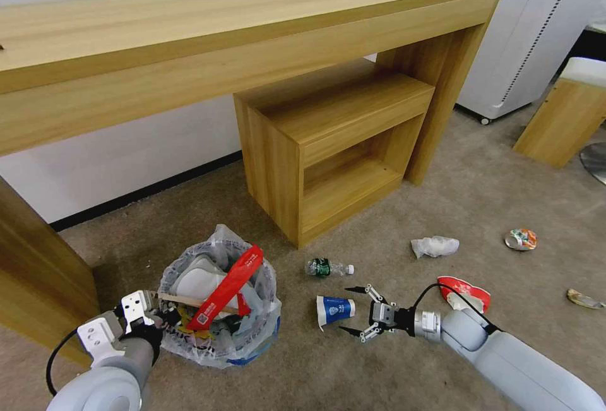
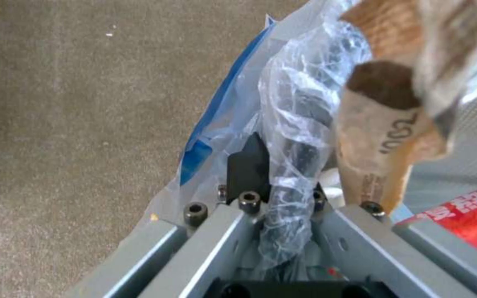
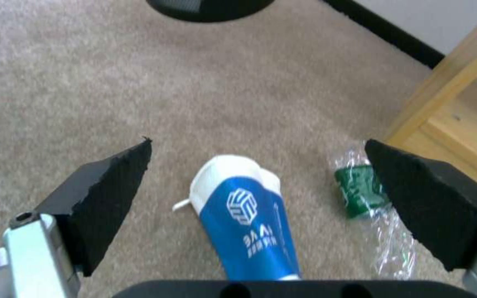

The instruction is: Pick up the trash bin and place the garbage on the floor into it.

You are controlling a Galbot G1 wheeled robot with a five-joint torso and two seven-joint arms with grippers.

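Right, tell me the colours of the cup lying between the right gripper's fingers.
The cup is blue with a white rim and white logo, best seen in the right wrist view.

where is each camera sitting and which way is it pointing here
Head view: high on the robot, facing forward and down at the beige carpet; both arms show, right hand open by the blue-white paper cup.
Left wrist view: on the left arm, looking along the left hand, shut on the bag-lined black trash bin rim.
Right wrist view: on the right arm, looking between its open fingers.
Shared: head and right wrist views both show the cup and the small green-labelled bottle.
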